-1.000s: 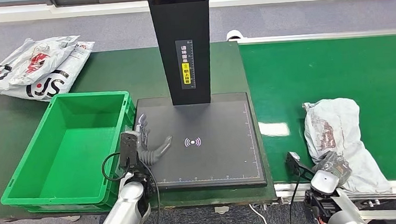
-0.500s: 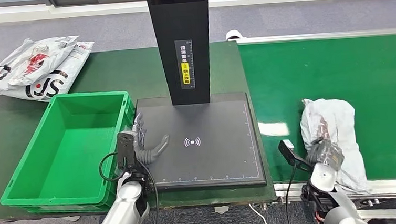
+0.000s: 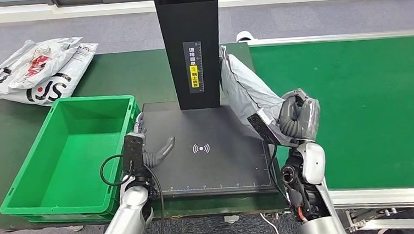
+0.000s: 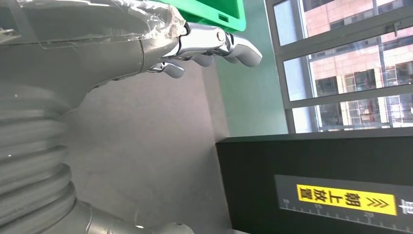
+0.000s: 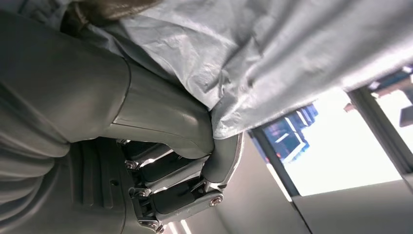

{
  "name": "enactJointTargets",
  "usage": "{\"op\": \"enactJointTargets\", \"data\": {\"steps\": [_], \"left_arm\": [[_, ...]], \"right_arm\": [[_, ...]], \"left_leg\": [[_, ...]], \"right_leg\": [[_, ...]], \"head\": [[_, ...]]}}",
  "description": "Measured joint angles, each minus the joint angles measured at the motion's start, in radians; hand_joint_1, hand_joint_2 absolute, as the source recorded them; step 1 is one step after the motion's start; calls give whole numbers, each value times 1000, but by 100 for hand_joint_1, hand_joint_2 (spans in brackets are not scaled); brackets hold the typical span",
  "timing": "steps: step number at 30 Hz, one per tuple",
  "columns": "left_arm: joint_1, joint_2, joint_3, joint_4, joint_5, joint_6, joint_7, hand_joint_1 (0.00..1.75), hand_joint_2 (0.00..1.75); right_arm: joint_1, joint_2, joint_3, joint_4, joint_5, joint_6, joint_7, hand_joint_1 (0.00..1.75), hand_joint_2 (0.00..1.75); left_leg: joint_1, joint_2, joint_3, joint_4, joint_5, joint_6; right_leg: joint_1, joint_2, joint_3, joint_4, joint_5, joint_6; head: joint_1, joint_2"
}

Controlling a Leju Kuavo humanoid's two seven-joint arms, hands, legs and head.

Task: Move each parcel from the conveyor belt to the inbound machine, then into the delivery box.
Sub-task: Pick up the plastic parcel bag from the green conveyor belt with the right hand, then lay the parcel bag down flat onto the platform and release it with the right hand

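- The inbound machine is the landmark: a flat black scanning plate with a tall black column rising from its far edge.
- The right hand hovers at the plate's right edge, its fingers closed around 1 grey plastic parcel.
- The parcel is lifted off the green conveyor belt, which lies right of the plate; it trails up and back from the hand toward the column.
- In the right wrist view, the parcel is crumpled film bunched over the thumb.
- It looks light, soft and floppy, probably slippery; a firm hold on a gathered fold near its middle seems safest.
- The left hand hangs over the plate's left edge, fingers apart, holding nothing.
- The green delivery box stands just left of the plate.
- 2 or more printed white bags lie beyond the box, well left of the column.
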Motion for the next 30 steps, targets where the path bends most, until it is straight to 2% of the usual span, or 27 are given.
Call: {"op": "enactJointTargets", "data": {"steps": [4,10,14,17,20,23,24,27,28,30], "left_arm": [[-4,-7,0,-4,-8,4,2,0,175],[-6,-11,0,-5,-10,5,2,0,175],[-12,-13,0,-3,-10,5,1,0,175],[-20,-16,0,2,-10,0,0,0,175],[-27,-16,0,8,-2,-14,-1,0,175],[-32,-13,0,12,11,-31,-1,0,175],[-33,-12,0,13,15,-34,-1,0,175],[-36,-10,0,15,22,-41,-1,0,175],[-36,-9,0,16,23,-43,-1,0,175],[-37,-8,0,17,28,-46,-1,0,175]], "right_arm": [[-2,22,57,-16,-58,1,-27,175,175],[-6,33,109,-14,-75,1,-28,175,175],[-23,40,154,29,-133,21,-33,175,175],[-47,49,243,113,-224,99,-9,175,175],[-49,51,353,177,-330,217,6,175,175],[-26,37,444,199,-413,345,22,175,175],[-17,29,470,204,-425,372,27,170,175],[-2,10,523,219,-446,431,34,39,175],[0,3,538,225,-450,450,34,0,175],[4,-11,564,234,-459,476,28,0,175]], "left_leg": [[0,0,0,0,0,0],[0,0,0,0,0,0],[0,0,0,0,0,0],[0,0,0,0,0,-1],[0,0,0,0,1,-1],[0,-1,0,0,1,-1],[0,-1,-1,0,1,-1],[0,0,-1,0,0,-1],[0,0,-1,0,0,-1],[0,0,-1,0,0,-1]], "right_leg": [[0,0,0,0,0,0],[0,0,0,0,1,0],[0,0,0,0,1,0],[1,0,0,0,1,0],[2,0,-1,0,0,0],[1,0,-1,0,0,0],[1,0,-1,0,0,0],[0,0,-1,0,0,0],[0,0,-1,0,0,0],[0,0,-1,0,0,0]], "head": [[0,0],[0,0],[0,0],[0,0],[0,0],[0,0],[0,0],[0,0],[0,0],[0,0]]}}
